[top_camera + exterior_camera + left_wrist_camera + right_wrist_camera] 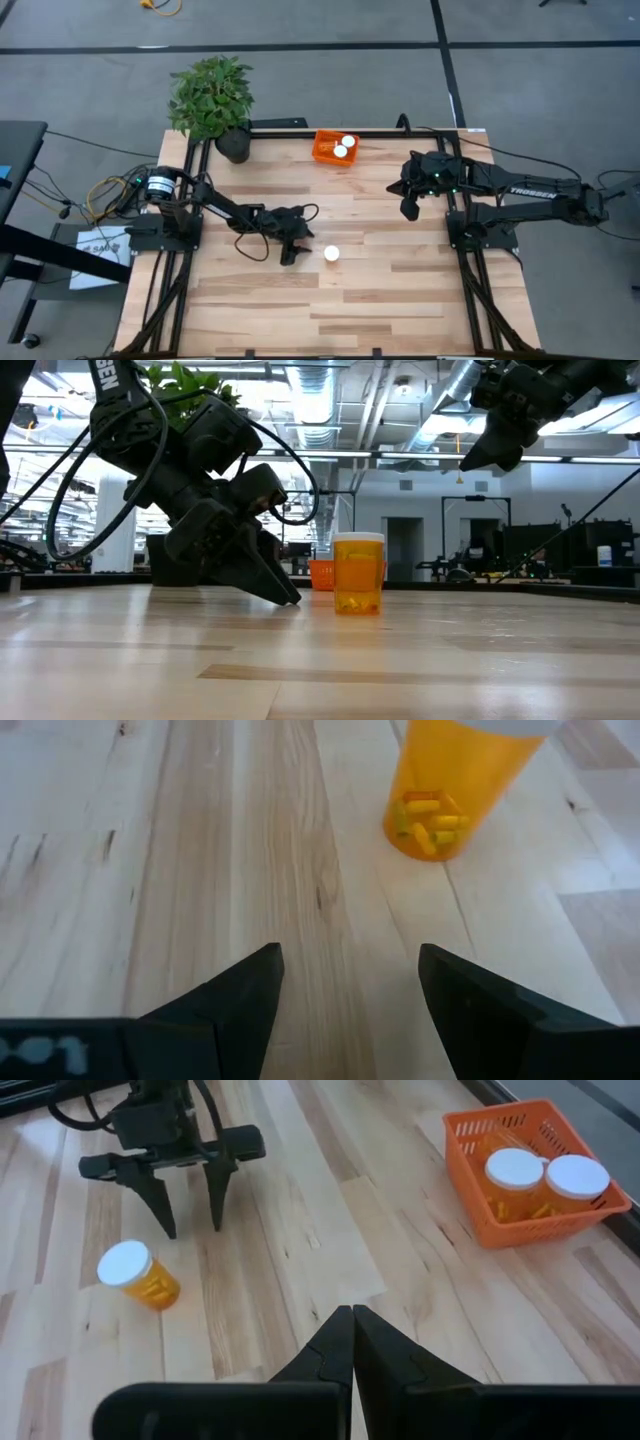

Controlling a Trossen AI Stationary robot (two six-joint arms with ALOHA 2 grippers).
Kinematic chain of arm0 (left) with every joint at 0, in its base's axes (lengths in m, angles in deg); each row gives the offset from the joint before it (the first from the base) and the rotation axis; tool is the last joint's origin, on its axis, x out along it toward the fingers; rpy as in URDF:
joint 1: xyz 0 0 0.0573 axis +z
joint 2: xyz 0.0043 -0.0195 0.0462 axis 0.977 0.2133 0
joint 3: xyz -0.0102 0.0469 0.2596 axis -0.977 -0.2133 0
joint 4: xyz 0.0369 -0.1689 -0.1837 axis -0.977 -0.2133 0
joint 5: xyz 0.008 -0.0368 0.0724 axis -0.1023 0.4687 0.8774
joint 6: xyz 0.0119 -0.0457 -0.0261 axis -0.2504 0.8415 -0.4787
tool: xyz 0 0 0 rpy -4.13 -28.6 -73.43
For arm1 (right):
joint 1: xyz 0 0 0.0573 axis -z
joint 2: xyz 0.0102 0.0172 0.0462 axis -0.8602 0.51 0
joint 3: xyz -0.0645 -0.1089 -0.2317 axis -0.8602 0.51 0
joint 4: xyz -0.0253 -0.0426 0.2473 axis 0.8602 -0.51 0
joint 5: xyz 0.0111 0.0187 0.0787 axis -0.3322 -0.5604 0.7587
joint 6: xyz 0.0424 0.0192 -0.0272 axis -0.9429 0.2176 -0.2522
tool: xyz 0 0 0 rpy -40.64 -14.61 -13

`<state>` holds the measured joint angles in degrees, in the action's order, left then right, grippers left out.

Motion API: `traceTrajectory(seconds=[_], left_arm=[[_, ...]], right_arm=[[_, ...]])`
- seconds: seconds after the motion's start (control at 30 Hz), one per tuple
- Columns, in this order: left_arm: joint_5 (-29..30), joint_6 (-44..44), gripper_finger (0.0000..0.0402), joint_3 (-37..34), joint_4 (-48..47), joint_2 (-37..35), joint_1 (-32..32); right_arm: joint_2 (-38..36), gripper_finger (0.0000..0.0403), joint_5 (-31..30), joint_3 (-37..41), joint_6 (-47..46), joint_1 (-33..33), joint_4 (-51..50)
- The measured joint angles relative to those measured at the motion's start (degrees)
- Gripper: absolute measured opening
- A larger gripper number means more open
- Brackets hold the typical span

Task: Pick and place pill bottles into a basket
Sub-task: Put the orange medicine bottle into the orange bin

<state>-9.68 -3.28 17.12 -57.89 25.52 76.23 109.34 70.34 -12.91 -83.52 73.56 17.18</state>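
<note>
One pill bottle (331, 254), amber with a white cap, stands upright on the table near the middle; it also shows in the low view (358, 574), the left wrist view (446, 782) and the right wrist view (138, 1276). Three more bottles (344, 146) are in the orange basket (324, 152) at the far edge, also in the right wrist view (545, 1178). My left gripper (292, 254) is open, low over the table, just left of the standing bottle, touching nothing. My right gripper (409, 209) is shut and empty, raised at the right.
A potted plant (212, 100) in a black pot stands at the far left corner, left of the basket. Bare wooden table (380, 300) lies toward the near edge.
</note>
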Motion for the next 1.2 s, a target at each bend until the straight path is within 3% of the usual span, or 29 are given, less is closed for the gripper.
traceTrajectory(seconds=[0.23,0.53,0.83,1.0,1.2], left_arm=[[2.0,0.4,0.0233,0.1,-1.5,0.0,0.0],[2.2,0.2,0.0233,0.2,-3.5,-0.2,0.5],[2.3,-3.7,0.0233,0.0,-15.2,-6.2,2.8],[3.4,-6.3,0.0233,-0.2,-24.4,-13.1,6.2],[5.6,-8.8,0.0233,-0.1,-28.6,-19.2,9.7]], right_arm=[[0.2,0.0006,-1.5,0.0,2.1,0.0,1.3],[9.4,0.0075,-2.8,-4.8,11.3,4.3,11.4],[31.4,0.0121,3.2,-24.8,23.6,14.0,4.5],[44.8,0.0124,3.3,-37.6,32.9,19.5,-4.6],[59.2,0.0119,4.9,-52.9,41.7,23.2,-14.0]])
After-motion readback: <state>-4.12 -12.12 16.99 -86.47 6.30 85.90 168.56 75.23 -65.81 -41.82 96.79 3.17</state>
